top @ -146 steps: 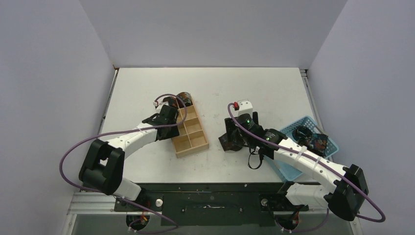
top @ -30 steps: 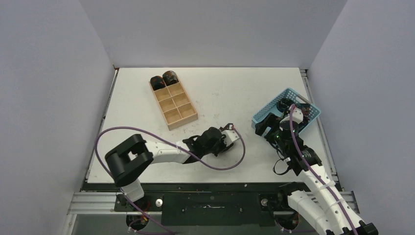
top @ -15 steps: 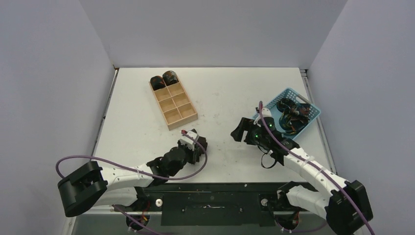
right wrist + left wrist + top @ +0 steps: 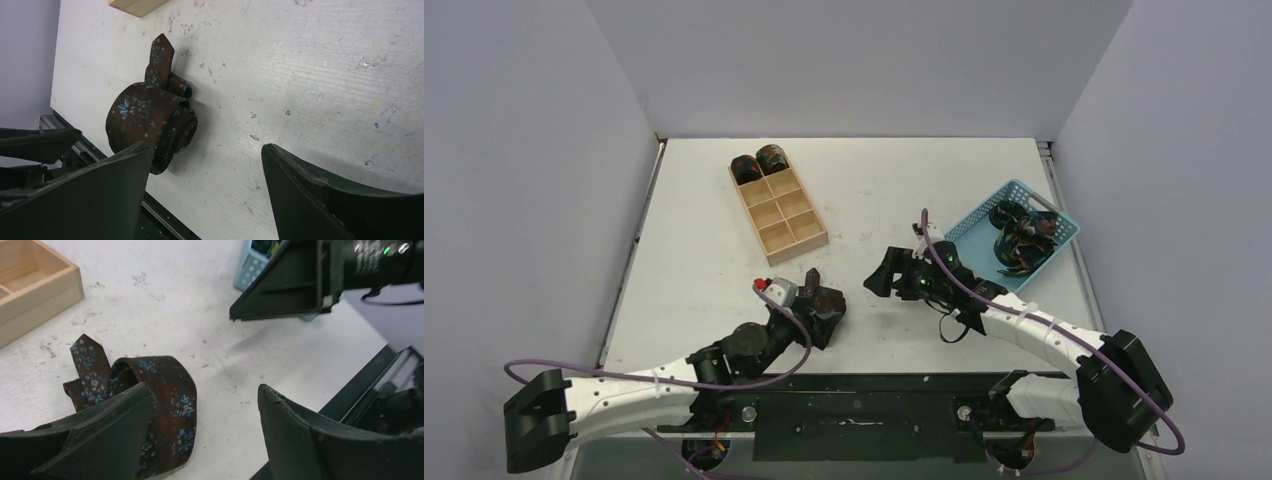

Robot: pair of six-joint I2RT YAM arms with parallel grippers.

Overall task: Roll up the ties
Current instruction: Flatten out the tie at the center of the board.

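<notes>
At the left, the wooden tray [image 4: 796,232] holds two rolled ties [image 4: 770,159] in its two far compartments, and the other six compartments are bare. Nearer the front of the table [image 4: 924,180], a third tie [image 4: 170,395] lies as a loose coil with its pointed end sticking out. The left gripper [image 4: 202,390] hangs over it, spread wide and holding nothing. The right gripper [image 4: 206,147], also wide and empty, faces the coil from nearby. At the right, the blue basket [image 4: 972,222] holds more dark ties [image 4: 1022,238] in a tangle. I judge two ties finished, one coiled but neither tightened nor put away, and the basket's ties left to do.
</notes>
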